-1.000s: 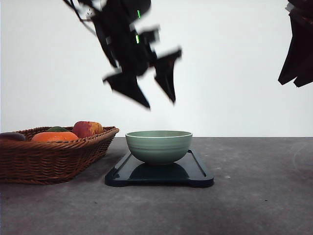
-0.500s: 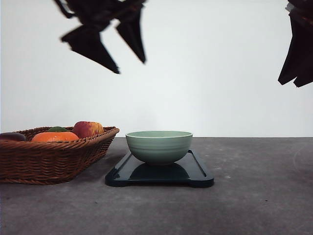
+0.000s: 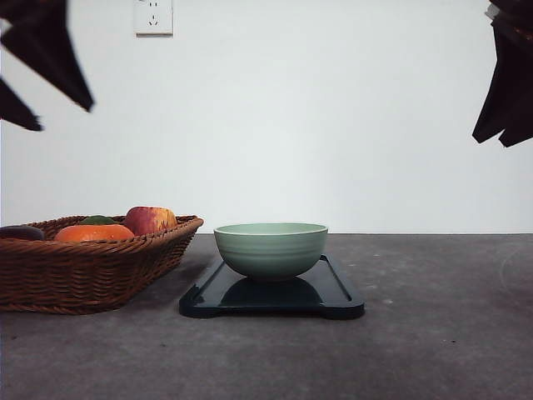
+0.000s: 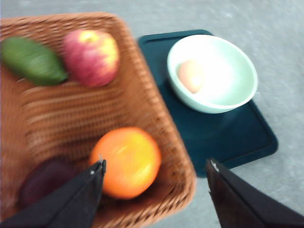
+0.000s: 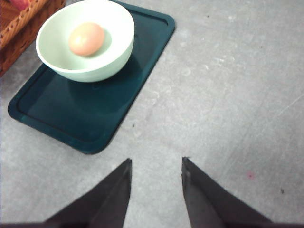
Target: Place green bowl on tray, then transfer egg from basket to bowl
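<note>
Front view: I see the green bowl (image 3: 271, 249) sitting upright on the tray (image 3: 337, 293), toward the tray's far half; the tray lies flat on the grey counter (image 3: 433, 333); the basket (image 3: 92, 271) stands just beside the tray on the left, apart from it, with an apple (image 3: 150, 219), an orange fruit (image 3: 93, 232), a green item (image 3: 97, 220) and a dark purple one (image 3: 18, 232) poking above the braided rim; the left claw (image 3: 37, 79) hangs high at the upper left edge above the basket, dark and partly cut off, so I cannot tell from here how its fingers stand; the right claw (image 3: 506, 83) hangs high at the upper right edge, also cropped; a wall socket (image 3: 153, 16) sits on the white wall behind. Left wrist view, somewhat blurred: the egg (image 4: 191, 76) lies inside the green bowl (image 4: 223, 78) against its inner wall; the bowl rests on the tray (image 4: 232, 137); the basket (image 4: 152, 109) holds the apple (image 4: 91, 57), the orange fruit (image 4: 125, 161), the green item (image 4: 32, 60) and the dark purple one (image 4: 45, 179); the left claw (image 4: 154, 166) is spread wide with nothing between its fingers, above the basket's near corner. Right wrist view: the egg (image 5: 86, 39) rests in the bottom of the green bowl (image 5: 85, 61), bowl toward one end of the tray (image 5: 95, 114); a corner of the basket (image 5: 23, 23) shows next to it; the right claw (image 5: 156, 164) is parted and empty over bare counter (image 5: 228, 95), well apart from the tray.
</note>
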You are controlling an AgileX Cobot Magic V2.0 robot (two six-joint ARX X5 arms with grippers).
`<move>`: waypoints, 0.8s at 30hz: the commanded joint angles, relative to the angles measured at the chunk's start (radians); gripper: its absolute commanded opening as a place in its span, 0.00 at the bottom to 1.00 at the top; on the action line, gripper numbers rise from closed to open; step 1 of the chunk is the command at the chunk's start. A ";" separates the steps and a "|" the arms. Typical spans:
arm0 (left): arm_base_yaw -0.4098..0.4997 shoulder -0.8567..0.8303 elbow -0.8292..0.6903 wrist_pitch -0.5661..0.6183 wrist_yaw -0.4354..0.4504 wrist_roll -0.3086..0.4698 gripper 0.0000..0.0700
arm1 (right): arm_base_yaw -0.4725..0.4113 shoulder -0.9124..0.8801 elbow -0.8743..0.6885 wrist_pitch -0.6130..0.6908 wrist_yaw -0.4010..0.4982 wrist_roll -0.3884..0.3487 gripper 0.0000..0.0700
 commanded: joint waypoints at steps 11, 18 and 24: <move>0.011 -0.118 -0.060 -0.089 -0.001 -0.045 0.62 | 0.005 0.007 0.008 -0.019 -0.002 0.008 0.29; 0.011 -0.118 -0.060 -0.136 0.003 -0.044 0.00 | 0.005 0.008 0.008 -0.028 -0.002 0.009 0.02; 0.011 -0.119 -0.060 -0.136 0.003 -0.043 0.00 | 0.005 0.007 0.008 -0.030 -0.026 0.010 0.02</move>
